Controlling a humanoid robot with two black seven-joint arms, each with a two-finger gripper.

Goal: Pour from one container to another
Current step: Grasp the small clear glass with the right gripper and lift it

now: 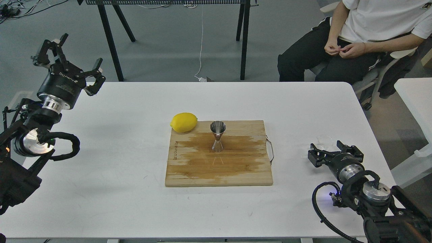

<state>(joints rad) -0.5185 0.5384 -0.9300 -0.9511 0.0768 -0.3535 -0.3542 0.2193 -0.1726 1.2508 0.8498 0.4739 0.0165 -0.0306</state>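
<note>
The clear glass cup (324, 140) stands on the white table at the right, faint against the tabletop. My right gripper (332, 148) is open, its two fingers reaching to either side of the cup's lower part and hiding some of it. The steel hourglass jigger (218, 135) stands upright on the wooden cutting board (219, 168) at the table's middle. My left gripper (69, 59) is open and held high over the table's far left corner, away from everything.
A yellow lemon (184, 122) rests at the board's far left corner. A metal handle (271, 150) sticks out of the board's right side. A seated person (351, 40) is beyond the far right table edge. A second white table (415, 98) stands at right.
</note>
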